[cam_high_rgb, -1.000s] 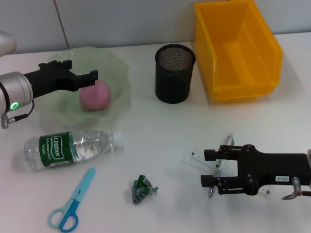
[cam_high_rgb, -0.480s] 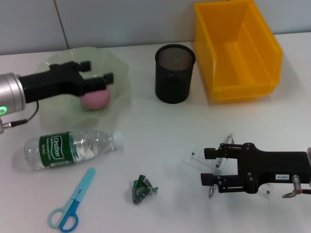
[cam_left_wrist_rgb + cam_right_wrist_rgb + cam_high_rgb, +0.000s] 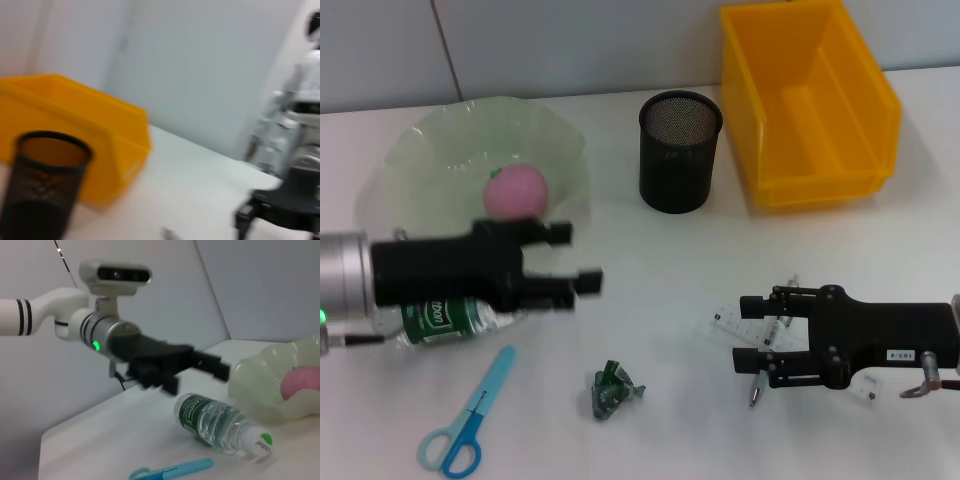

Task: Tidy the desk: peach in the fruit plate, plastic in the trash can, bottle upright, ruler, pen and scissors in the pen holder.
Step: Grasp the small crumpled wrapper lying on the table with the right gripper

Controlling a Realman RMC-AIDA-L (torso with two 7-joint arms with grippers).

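Left claw [image 3: 570,258] gapes empty over bottle [image 3: 440,312]; right claw [image 3: 745,334] open above ruler [image 3: 760,338]

Left arm: reaches in from the left edge of the head view, silver wrist section leading into a black pincer body, held low and roughly level.
Left pincer [image 3: 578,258]: points toward the right, fingers spread apart, nothing between them.
Right arm: enters from the right edge, black forearm level and low.
Right pincer [image 3: 748,333]: points toward the left, two fingers parallel with a clear gap, gripping nothing.
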